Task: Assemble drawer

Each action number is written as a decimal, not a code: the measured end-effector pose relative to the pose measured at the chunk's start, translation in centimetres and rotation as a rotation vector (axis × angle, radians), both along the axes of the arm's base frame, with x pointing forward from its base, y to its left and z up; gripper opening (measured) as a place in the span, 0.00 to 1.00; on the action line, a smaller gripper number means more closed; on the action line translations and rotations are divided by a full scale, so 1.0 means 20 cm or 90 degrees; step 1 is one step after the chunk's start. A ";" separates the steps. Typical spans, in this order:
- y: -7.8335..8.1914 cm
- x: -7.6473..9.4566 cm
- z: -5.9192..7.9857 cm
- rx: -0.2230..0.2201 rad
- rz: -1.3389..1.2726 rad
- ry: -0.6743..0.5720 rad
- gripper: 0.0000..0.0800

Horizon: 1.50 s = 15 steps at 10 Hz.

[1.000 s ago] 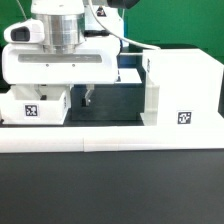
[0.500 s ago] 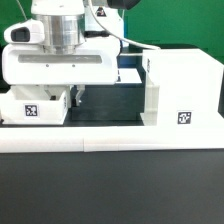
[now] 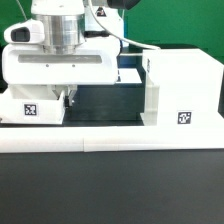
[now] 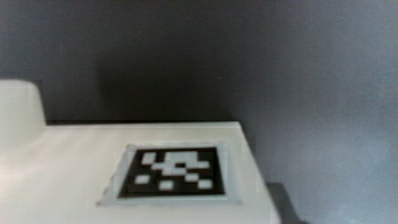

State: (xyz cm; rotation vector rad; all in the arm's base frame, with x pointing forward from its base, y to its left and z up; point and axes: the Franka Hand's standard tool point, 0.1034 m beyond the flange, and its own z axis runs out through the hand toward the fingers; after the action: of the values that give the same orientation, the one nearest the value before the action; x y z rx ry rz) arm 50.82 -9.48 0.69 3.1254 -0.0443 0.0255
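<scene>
Currently, gripper [image 3: 68, 97] hangs low; fingers nearly shut. Tagged drawer panel [image 3: 32, 108] lies just beside it, toward ext. view's left, long axis unclear (panel runs off-frame). Drawer box [image 3: 180, 88] stands well apart, ext. view's right.

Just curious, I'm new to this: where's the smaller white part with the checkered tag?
The smaller white part sits at the exterior view's left, right by the gripper, across a dark gap from the bigger white box.
</scene>
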 end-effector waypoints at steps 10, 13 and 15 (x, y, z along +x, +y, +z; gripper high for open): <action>0.06 0.03 0.17 0.015 0.102 0.003 0.05; 0.06 0.03 0.15 0.012 0.202 0.007 0.05; 0.10 0.04 0.13 0.000 0.342 0.018 0.05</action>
State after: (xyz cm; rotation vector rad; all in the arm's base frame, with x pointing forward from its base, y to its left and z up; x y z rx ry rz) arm 51.70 -7.39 3.29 3.0294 0.7880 -0.0122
